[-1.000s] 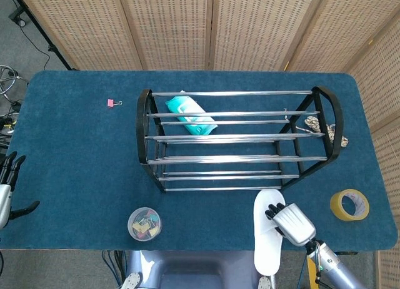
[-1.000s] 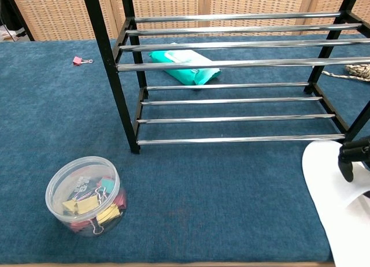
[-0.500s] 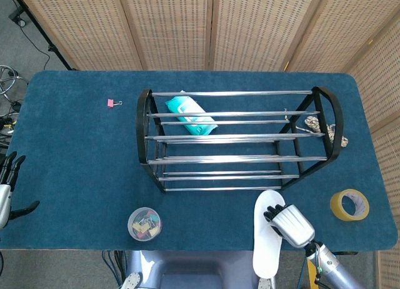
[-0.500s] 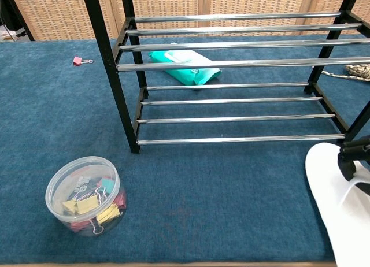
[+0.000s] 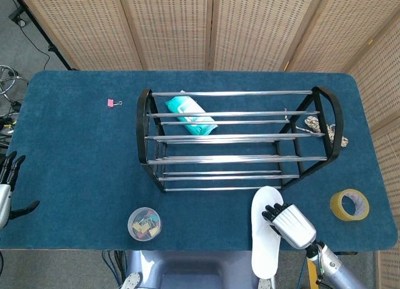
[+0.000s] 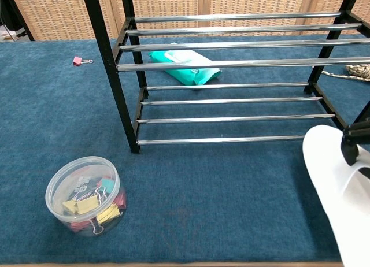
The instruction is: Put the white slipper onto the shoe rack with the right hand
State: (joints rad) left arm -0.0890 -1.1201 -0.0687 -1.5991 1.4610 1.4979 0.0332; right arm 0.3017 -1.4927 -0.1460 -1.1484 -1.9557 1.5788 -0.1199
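The white slipper (image 5: 264,236) is at the table's near right edge, its toe just in front of the black shoe rack (image 5: 234,139). My right hand (image 5: 289,224) grips its strap side, fingers curled over it. In the chest view the white slipper (image 6: 332,189) looks raised off the blue cloth, with the right hand's dark fingers (image 6: 350,148) at the frame's right edge near the shoe rack (image 6: 231,65). My left hand (image 5: 7,189) hangs off the table's left edge, fingers apart and holding nothing.
A teal wipes pack (image 5: 190,115) lies under the rack's back rails. A clear tub of clips (image 5: 145,223) stands near the front edge. A yellow tape roll (image 5: 350,204) sits at the right. A pink clip (image 5: 111,102) and a coiled cord (image 5: 322,127) lie further back.
The right hand has lifted the slipper slightly and carried it a little left and toward the rack. The left hand has not moved.
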